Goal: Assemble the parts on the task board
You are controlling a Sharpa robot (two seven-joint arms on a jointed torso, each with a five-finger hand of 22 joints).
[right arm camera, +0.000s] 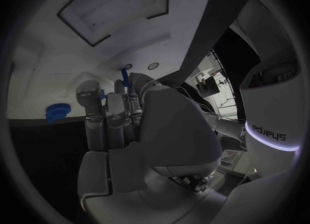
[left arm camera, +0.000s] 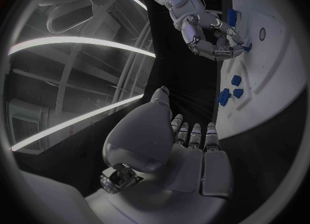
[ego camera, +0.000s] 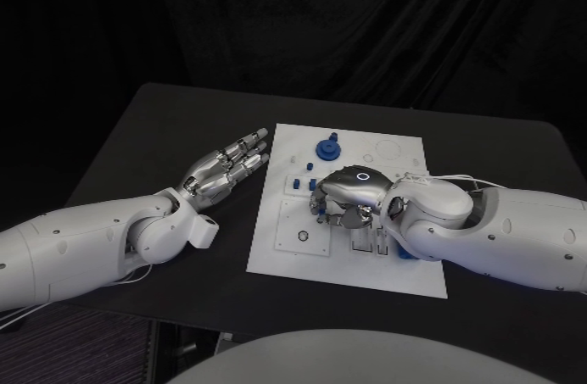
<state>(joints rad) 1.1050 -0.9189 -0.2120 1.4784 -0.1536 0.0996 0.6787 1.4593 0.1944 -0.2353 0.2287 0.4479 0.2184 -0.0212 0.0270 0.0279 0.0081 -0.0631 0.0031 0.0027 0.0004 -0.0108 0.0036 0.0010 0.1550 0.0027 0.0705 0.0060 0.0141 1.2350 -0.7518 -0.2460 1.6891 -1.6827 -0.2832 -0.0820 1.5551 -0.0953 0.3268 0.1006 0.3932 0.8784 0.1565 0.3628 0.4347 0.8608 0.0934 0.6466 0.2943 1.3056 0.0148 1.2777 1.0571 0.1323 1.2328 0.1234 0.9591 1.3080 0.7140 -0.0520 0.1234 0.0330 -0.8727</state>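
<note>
Parts (ego camera: pixel 328 148) in blue lie on the white task board (ego camera: pixel 287 269), most just beyond the right robot hand (ego camera: pixel 346 199), which curls over the board's middle, its hold impossible to tell, while the left robot hand (ego camera: pixel 229 169) hovers open and spread above the surface (ego camera: pixel 159 130) beside the board's left edge.

Lab, black table (ego camera: pixel 159 130), white task board (ego camera: pixel 404 274)

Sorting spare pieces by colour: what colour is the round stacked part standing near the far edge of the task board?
Blue; the round part on the white task board shows best in the head view.
</note>
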